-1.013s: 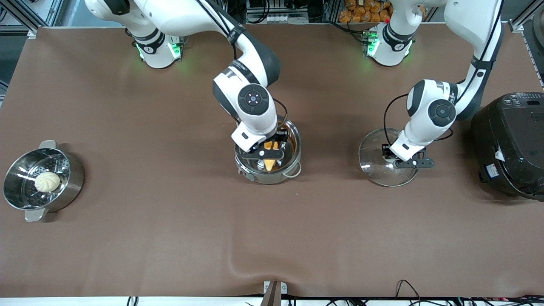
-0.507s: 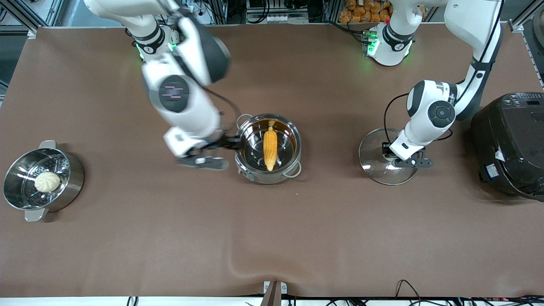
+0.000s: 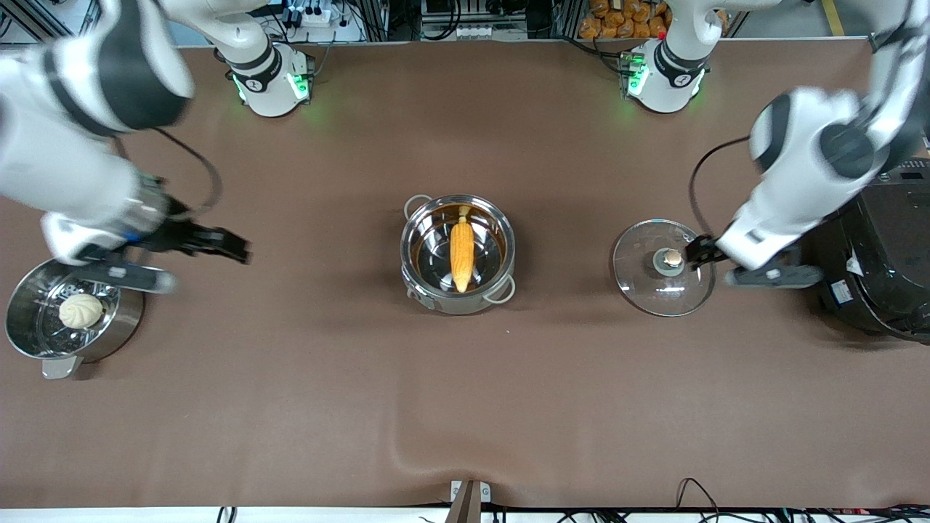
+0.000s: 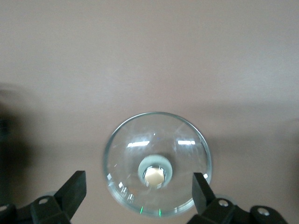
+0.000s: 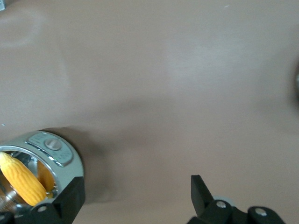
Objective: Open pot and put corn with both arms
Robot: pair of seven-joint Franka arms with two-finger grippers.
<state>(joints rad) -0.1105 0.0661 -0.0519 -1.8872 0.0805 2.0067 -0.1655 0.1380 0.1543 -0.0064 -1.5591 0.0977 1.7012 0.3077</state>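
No wording or number can be made out anywhere; the rice cooker (image 3: 875,247) carries a small white label, possibly printed, but it is illegible.

Two white arms with dark grey round joints. Their bases glow green. Thin black cables loop off each wrist. Each black pincer, the left pincer (image 4: 138,196) and the right pincer (image 5: 138,198), has small silver screws.
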